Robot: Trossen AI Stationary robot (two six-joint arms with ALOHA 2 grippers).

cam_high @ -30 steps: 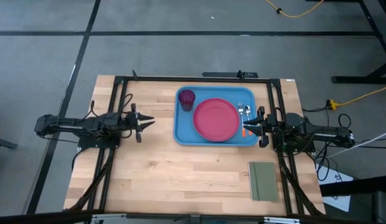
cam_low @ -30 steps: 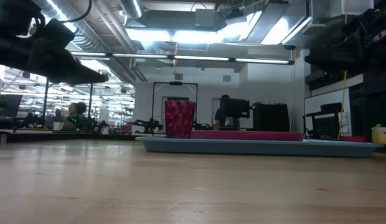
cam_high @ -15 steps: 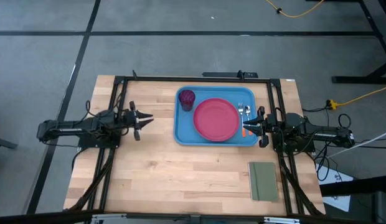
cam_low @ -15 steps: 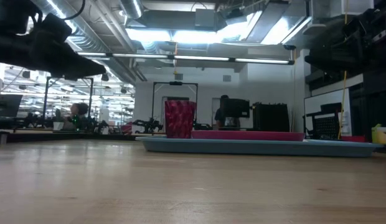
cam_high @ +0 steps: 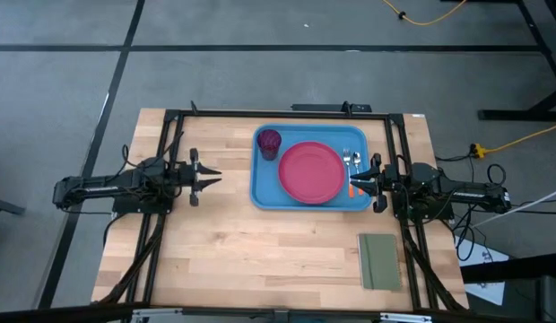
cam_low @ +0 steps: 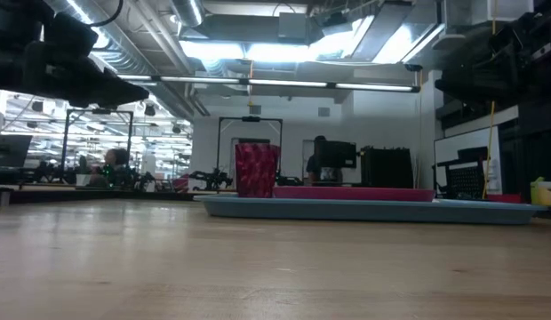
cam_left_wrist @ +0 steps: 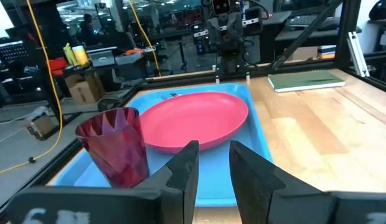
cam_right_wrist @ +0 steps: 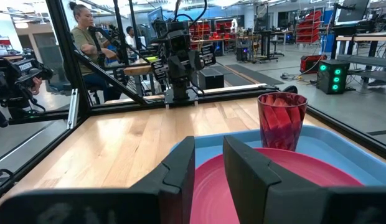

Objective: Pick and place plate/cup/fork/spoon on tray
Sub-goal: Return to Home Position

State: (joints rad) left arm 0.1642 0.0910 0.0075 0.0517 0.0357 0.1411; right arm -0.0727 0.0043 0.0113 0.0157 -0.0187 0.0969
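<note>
Our left fingers (cam_left_wrist: 187,171) stand almost together with only a thin slit between them, holding nothing; in the high view the left gripper (cam_high: 206,177) hovers over bare wood on the left part of the counter (cam_high: 260,247), pointing toward the tray (cam_high: 263,193) but well apart from it. Our right fingers (cam_right_wrist: 183,168) are likewise nearly closed on a narrow gap and grip nothing; the right gripper (cam_high: 357,187) sits at the tray's right edge, just over the orange handles there.

Beyond our left fingers, we see the cup (cam_left_wrist: 115,146) standing upright in the near corner of the blue tray (cam_left_wrist: 255,140), with the plate (cam_left_wrist: 196,127) lying flat just beside it. From above, the cup (cam_high: 269,142) occupies the tray's far left corner and the plate (cam_high: 311,172) fills the middle. The fork (cam_high: 347,162) and the spoon (cam_high: 356,161) lie side by side between the plate and the tray's right rim; we cannot tell with certainty which is which.

Farther off, an olive-green pad (cam_high: 378,261) rests on the counter's right side, apart from the tray. In the low view the cup (cam_low: 256,169) rises above the tray (cam_low: 364,209). Past the counter, a person (cam_right_wrist: 87,37) sits in the room.
</note>
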